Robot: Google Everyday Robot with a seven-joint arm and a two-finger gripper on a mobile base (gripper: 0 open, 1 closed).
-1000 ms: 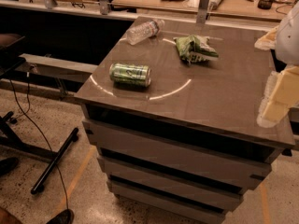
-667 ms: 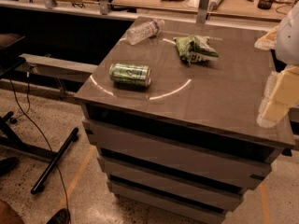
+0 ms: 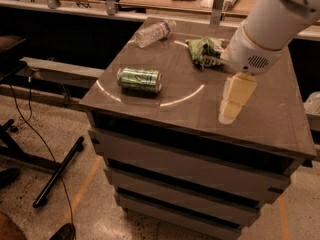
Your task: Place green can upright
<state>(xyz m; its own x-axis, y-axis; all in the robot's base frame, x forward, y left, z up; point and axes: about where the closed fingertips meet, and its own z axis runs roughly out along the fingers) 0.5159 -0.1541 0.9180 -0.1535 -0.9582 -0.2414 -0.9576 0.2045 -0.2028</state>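
Green can [image 3: 139, 79] on side, gripper [image 3: 229, 113] well apart

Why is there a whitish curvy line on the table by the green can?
Camera view: a pale arc crosses the table top beside the lying green can, glare or a mark, cannot tell; the gripper hangs over the table's right side.

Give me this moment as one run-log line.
green can: lying on its side, left part of cabinet top | gripper: over right part, apart from can | upright placement: not yet done
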